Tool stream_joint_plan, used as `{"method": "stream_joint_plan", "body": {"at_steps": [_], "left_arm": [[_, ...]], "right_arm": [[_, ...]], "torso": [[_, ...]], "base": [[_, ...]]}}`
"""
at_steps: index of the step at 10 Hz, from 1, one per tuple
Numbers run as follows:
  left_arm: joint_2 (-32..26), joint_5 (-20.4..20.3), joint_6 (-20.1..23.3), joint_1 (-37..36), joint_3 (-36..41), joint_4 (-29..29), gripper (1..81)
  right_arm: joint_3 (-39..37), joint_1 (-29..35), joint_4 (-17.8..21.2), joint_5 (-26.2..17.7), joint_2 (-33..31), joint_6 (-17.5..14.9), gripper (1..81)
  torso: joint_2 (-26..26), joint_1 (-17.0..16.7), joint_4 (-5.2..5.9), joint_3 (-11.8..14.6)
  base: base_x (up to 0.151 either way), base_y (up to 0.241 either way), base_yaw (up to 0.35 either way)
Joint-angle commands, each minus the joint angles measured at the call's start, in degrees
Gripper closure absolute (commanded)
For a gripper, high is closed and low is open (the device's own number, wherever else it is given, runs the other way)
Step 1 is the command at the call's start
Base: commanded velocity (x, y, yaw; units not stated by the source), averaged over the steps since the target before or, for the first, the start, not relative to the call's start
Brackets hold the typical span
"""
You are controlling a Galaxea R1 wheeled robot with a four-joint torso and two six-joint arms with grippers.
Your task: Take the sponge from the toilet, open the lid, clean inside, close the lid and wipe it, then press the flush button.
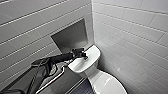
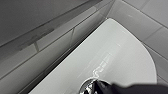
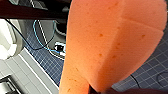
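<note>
Right gripper [image 3: 100, 91]: clamped on the sponge [image 3: 112, 45], which hangs in the air close to the wrist, over dark blue floor tiles [image 3: 150, 72] and some cables [image 3: 41, 37]. I only make out a dark bit of the gripper at the sponge's narrow end, so the grip is my read, not a clean sighting. Left gripper [image 1: 81, 53]: reached out over the cistern top [image 1: 87, 60] of the toilet [image 1: 93, 73]. The left wrist view puts its dark tip right at the flush button [image 2: 87, 86], overlapping the metallic ring. It looks like contact, but I can't confirm a press. Can't tell how far open that gripper is. Key relation: the button sits mid cistern top, directly under the left tip, so the press is a straight push down with no sideways travel. Left arm is the near one by far; the right is well apart with the sponge. Lid [image 1: 108, 85] is down on the bowl, so I judge this is the last step. Risk: the tip slipping off the ring onto glossy ceramic. The cistern's long axis runs along the wall below the niche [image 1: 71, 37], toward the corner.
</note>
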Motion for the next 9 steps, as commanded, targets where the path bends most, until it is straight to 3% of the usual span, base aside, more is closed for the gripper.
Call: {"method": "stream_joint_plan", "body": {"at_steps": [1, 2, 9], "left_arm": [[-0.5, 1.7, 0.3, -8.9, -1.3, 1.4, 81.1], [-0.6, 1.7, 0.3, -8.9, -1.3, 1.4, 81.1], [1.9, 1.5, 0.3, -7.2, -2.1, 1.4, 81.1]], "right_arm": [[0.8, -1.9, -0.1, -4.2, 1.3, -0.3, 81.1], [0.8, -1.9, -0.1, -4.2, 1.3, -0.4, 81.1], [0.8, -1.9, -0.1, -4.2, 1.5, -0.4, 81.1]], "torso": [[0.0, 0.0, 0.00, -2.5], [0.0, 0.0, 0.00, -0.2], [0.0, 0.0, 0.00, -1.5]], "base": [[0.000, 0.000, 0.000], [0.000, 0.000, 0.000], [0.000, 0.000, 0.000]]}}
